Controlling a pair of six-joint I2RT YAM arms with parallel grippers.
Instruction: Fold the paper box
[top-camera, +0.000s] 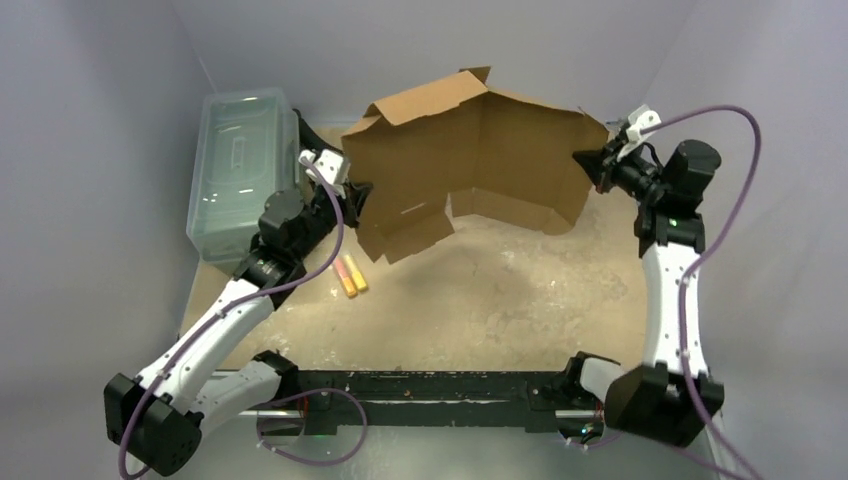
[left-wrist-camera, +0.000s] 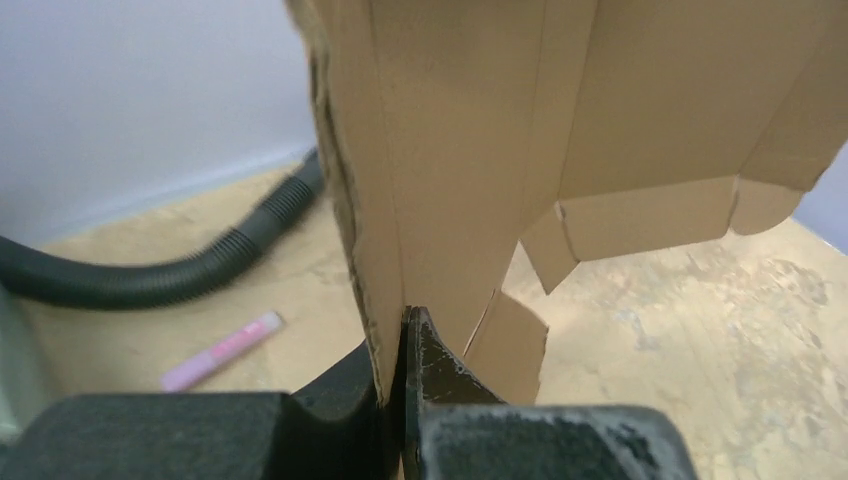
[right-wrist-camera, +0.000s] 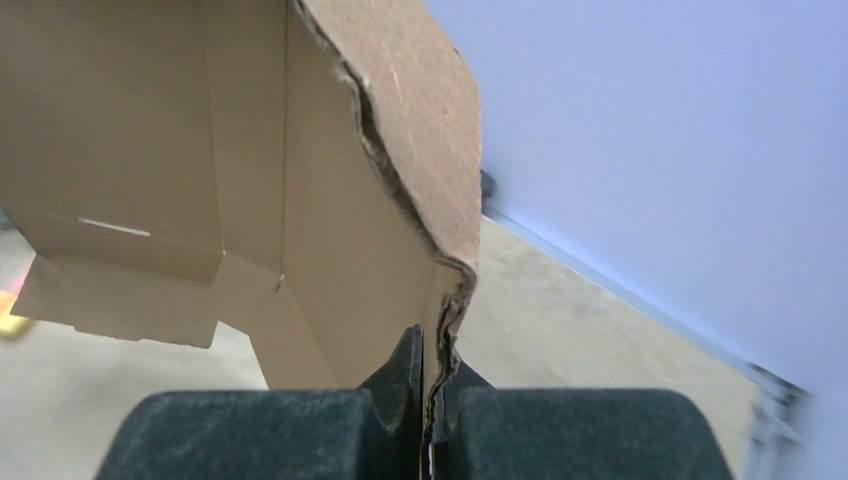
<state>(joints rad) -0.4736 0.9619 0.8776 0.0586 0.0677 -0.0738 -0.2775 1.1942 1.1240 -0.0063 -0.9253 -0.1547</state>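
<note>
"Over the far half of the table (top-camera: 500, 300), is that the paper box (top-camera: 470, 160) hanging between the 2 arms?"

"Yes. It is a brown cardboard sheet held up on edge, its long axis running left to right from one arm to the other. The broad faces stand roughly upright, 1 face turned toward the arm bases."

"Is it flat?"

"No, it bends along an upright crease near the middle, so the 2 halves angle toward us. 1 flap sticks up at the top edge, and smaller flaps hang down at the lower left."

"Who has hold of it?"

"Both. The left gripper (top-camera: 358, 192) is clamped on the left edge, with the cardboard pinched between its dark fingers. The right gripper (top-camera: 590, 165) is closed on the right edge, which is crumpled where the fingers bite."

"Does the bottom edge touch the table?"

"From here I cannot tell."

"Anything else around?"

"A clear plastic bin (top-camera: 235, 165) sits at the far left, just behind the left arm. 2 markers (top-camera: 348, 275) lie side by side on the table, below the box's left end. A black ribbed hose (left-wrist-camera: 150, 280) lies near the back wall."
</note>
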